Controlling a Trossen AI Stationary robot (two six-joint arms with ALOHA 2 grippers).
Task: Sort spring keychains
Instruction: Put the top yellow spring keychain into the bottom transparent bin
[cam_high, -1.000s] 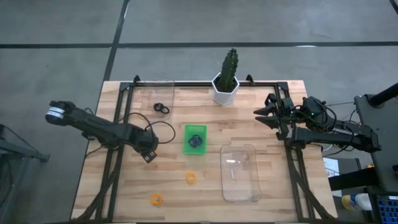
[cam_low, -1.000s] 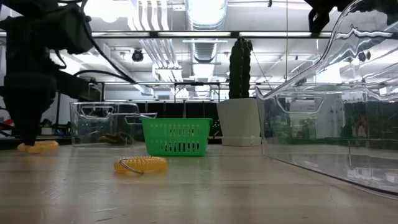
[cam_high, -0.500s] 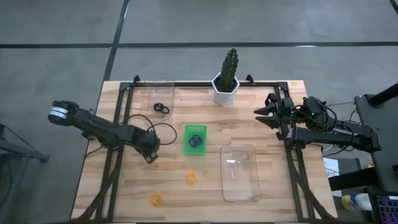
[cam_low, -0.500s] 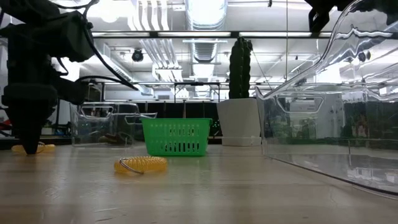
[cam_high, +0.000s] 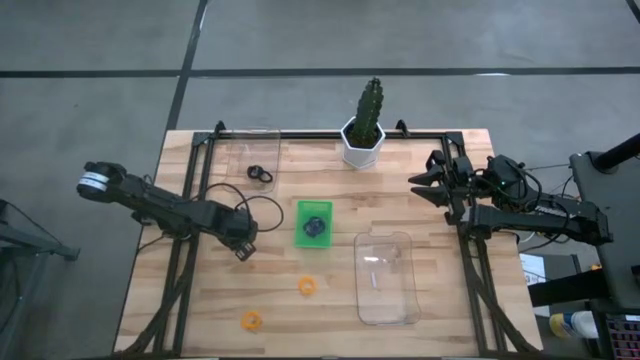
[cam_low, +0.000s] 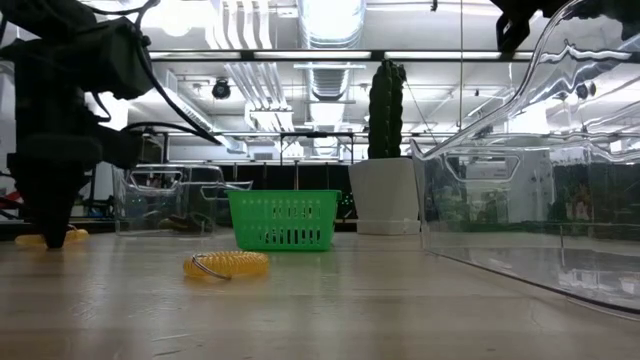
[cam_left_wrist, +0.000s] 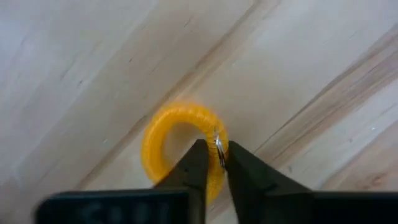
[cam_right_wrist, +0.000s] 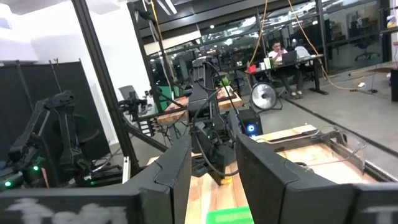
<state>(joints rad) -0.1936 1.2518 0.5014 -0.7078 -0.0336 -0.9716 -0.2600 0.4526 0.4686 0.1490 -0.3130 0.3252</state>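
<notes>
Orange spring keychain (cam_left_wrist: 161, 134), a small coiled plastic loop with a metal ring, lies flat on the wooden table (cam_high: 440, 290) well to the left of the green slatted plastic basket (cam_high: 301, 212). The left gripper (cam_left_wrist: 212, 149) stands over it, pointing straight down. Its two dark fingers are nearly together, pinching the loop's rim and metal ring between their tips. In the low view the loop (cam_low: 28, 239) rests on the wood under that gripper (cam_low: 55, 235); from above the gripper (cam_high: 243, 250) hides it.

A second orange coiled keychain (cam_high: 307, 286) lies in front of the basket, apart from it, and shows in the low view (cam_low: 226, 265) just left of the basket (cam_low: 284, 220). A third orange coiled keychain (cam_high: 251, 321) lies farther out the same way and more to the left. Inside the basket sits a dark coiled keychain (cam_high: 314, 228); its colour is hard to tell.

A black coiled keychain (cam_high: 260, 174) rests in the clear plastic bin (cam_high: 272, 135) behind and left of the basket. Another long clear plastic bin (cam_high: 405, 300) lies just right of the basket and toward the front. A green cactus in a white pot (cam_high: 363, 130) stands behind the basket, slightly right.

The right gripper (cam_high: 425, 185) waits well to the right of the basket, its fingers spread apart and holding nothing.
</notes>
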